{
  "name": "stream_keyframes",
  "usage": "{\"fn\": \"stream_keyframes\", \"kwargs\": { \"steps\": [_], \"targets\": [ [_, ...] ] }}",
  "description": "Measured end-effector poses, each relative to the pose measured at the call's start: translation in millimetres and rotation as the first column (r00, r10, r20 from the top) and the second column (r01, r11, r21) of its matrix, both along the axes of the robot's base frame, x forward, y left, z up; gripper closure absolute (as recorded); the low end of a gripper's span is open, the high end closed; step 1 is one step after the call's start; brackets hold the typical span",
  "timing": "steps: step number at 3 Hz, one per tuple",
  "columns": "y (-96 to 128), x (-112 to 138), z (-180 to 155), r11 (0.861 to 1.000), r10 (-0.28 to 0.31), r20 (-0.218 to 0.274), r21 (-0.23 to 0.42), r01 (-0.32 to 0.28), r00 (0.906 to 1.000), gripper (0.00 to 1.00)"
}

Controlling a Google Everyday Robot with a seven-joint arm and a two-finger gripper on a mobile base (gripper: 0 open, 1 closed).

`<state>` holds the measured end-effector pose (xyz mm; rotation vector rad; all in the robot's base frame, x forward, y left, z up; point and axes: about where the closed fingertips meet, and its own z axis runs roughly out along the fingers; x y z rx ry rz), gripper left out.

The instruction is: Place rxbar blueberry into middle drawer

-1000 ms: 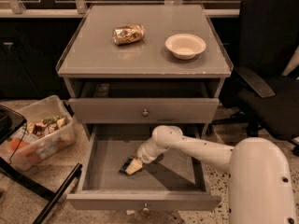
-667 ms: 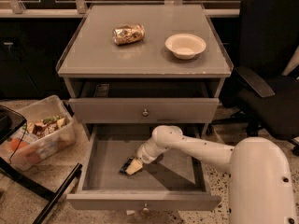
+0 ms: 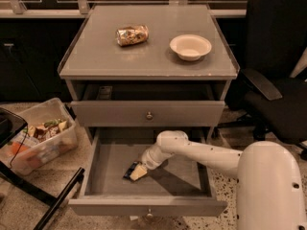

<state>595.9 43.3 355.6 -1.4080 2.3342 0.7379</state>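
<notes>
My arm (image 3: 201, 152) reaches in from 3 o'clock, down into the middle drawer (image 3: 113, 153), which stands pulled wide open. My fingers (image 3: 138, 173) are low over the grey floor, at about 9 o'clock from the drawer's centre. They show as one pale wedge, narrow, opening over the near end of the rxbar blueberry (image 3: 130, 169). The bar's dark wrapper sticks out from the tips toward 10 o'clock, down at the drawer floor, well inside the walls.

Above, the upper drawer (image 3: 120, 113) is shut, its round knob (image 3: 149, 115) dead centre. On the worktop (image 3: 96, 56) the gold can lies at 10 o'clock and the white bowl (image 3: 190, 46) sits at 3 o'clock, the two well apart. On the floor at 9 o'clock from the cabinet is a clear bin (image 3: 41, 140) of mixed snacks. A black office chair (image 3: 278, 80) stands at 3 o'clock.
</notes>
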Motion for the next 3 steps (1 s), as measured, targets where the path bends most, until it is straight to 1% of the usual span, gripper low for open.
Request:
{"fn": "stream_keyframes", "kwargs": {
  "steps": [1,2,3],
  "targets": [
    [0.0,0.0,0.0,1.0,0.0,0.0,0.0,0.0,1.0,0.1],
    [0.0,0.0,0.0,1.0,0.0,0.0,0.0,0.0,1.0,0.0],
    [0.0,0.0,0.0,1.0,0.0,0.0,0.0,0.0,1.0,0.0]
  ]
}}
